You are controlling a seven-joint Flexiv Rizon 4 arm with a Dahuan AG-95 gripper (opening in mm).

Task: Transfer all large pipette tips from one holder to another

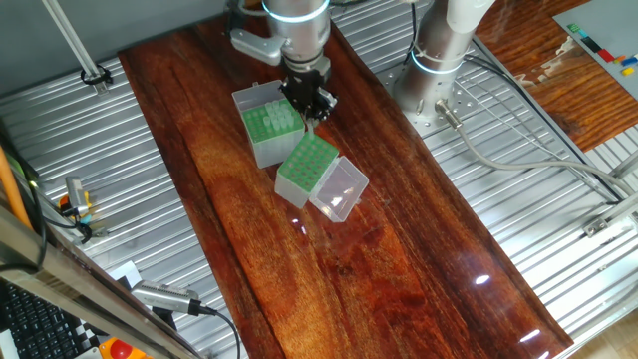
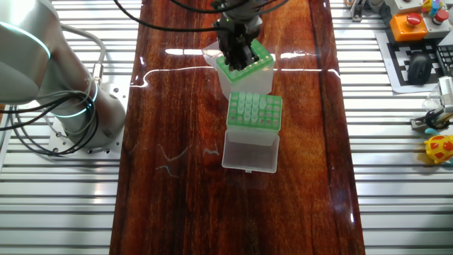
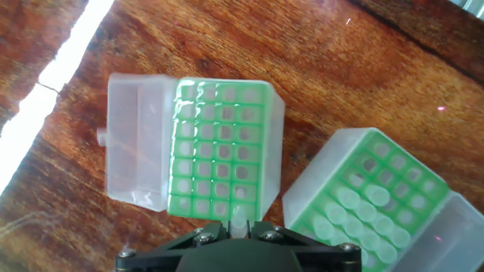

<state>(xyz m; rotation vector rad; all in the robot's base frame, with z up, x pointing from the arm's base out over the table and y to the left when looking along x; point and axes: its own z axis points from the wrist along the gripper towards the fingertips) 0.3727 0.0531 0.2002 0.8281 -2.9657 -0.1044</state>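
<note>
Jaws: nearly shut, pinching one large pipette tip (image 3: 239,218) by its wide end, tip upright. The gripper (image 3: 239,227) hangs over the near edge row of the grey-sided holder (image 3: 224,147), whose whitish lid (image 3: 136,143) is folded open to the side. The tip is above the grid and, as far as I can judge, not yet seated in a hole.

Grey-sided holder: in the hand view most holes look dark and empty. One fixed view shows some pale patches on its top near the gripper; these may be seated tips or only glare, I cannot tell.

Clear-sided holder (image 2: 255,111): just beside the grey one, set at an angle, its clear lid (image 2: 250,151) lying open on the board. Several rows of large pipette tips (image 3: 352,211) stand in it; the holes toward its far side look empty.

Progress, as a judgement: early. One tip is in hand, few if any are delivered, and the bulk is left to move. Next step calls for a straight lowering into a free hole, then release.

Surface: glossy dark red-brown wooden board (image 1: 399,269) with strong window glare, laid over a ribbed metal table (image 1: 120,199).

Room: the working arm's own silver base (image 2: 64,106) with cables, a keyboard, and an orange stop button (image 2: 408,25) at the edges.
</note>
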